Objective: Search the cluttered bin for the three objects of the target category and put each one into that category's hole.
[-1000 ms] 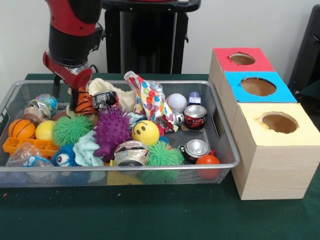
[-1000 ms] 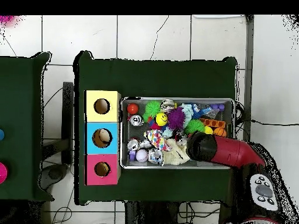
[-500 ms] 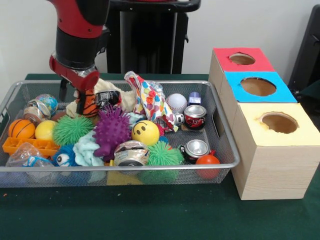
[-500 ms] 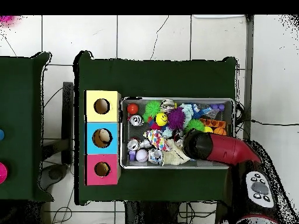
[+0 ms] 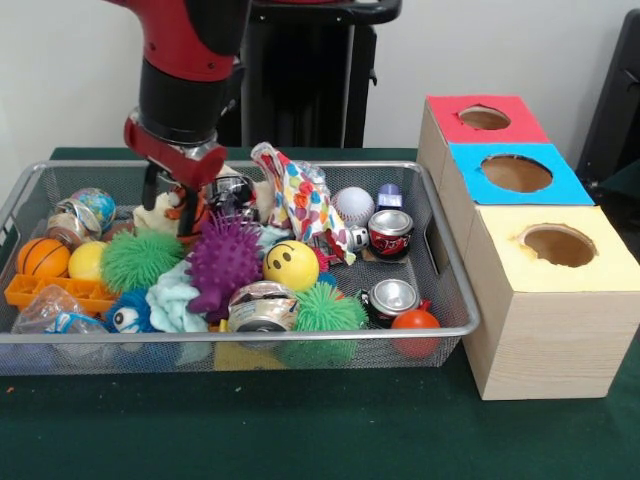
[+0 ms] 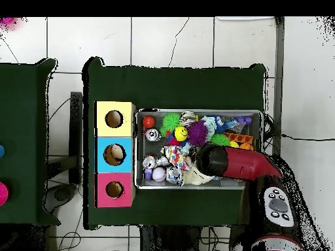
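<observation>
No legible writing on the cans (image 5: 390, 234) in the bin (image 5: 455, 300).

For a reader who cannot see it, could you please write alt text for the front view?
A red and black arm lowers its claw into the back left of a toy-crowded wire bin. Three boxes stand right of it, the red-topped hole farthest back.

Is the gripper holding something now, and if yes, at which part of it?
The gripper is open around the orange tiger, low in the bin. The arm hides most of the toy, but nothing is gripped.
</observation>
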